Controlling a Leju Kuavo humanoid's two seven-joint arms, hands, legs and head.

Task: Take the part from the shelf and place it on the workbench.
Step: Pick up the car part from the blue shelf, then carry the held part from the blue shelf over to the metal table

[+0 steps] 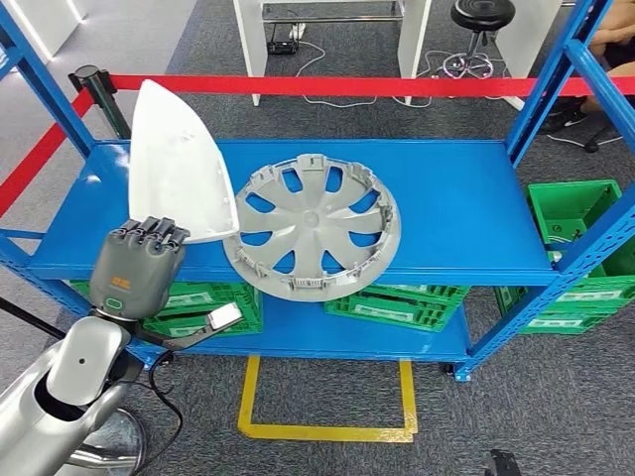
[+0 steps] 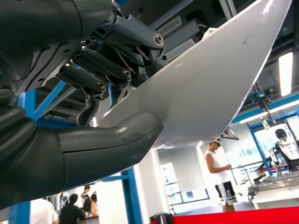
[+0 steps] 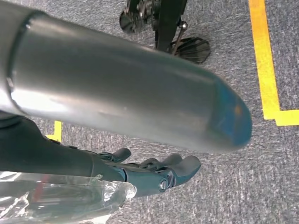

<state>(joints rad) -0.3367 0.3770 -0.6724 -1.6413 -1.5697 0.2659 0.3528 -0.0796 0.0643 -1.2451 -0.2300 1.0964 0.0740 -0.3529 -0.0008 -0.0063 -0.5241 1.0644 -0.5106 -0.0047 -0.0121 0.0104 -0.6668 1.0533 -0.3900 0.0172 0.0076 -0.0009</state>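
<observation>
Above shelf (image 1: 449, 213): left hand (image 1: 139, 268) grips white part (image 1: 176, 164), lifted; right hand (image 3: 159, 175) empty, fingers loosely apart. Next: carry to worktop, prob. needs turn.

The head view looked down on the blue shelf (image 1: 449, 208); the left wrist view faced upward, the right wrist view floorward.

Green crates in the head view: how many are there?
3 at least: one under the shelf's left end, one below the hubcap, one to the right outside the rack. The shelf board may hide more.
</observation>
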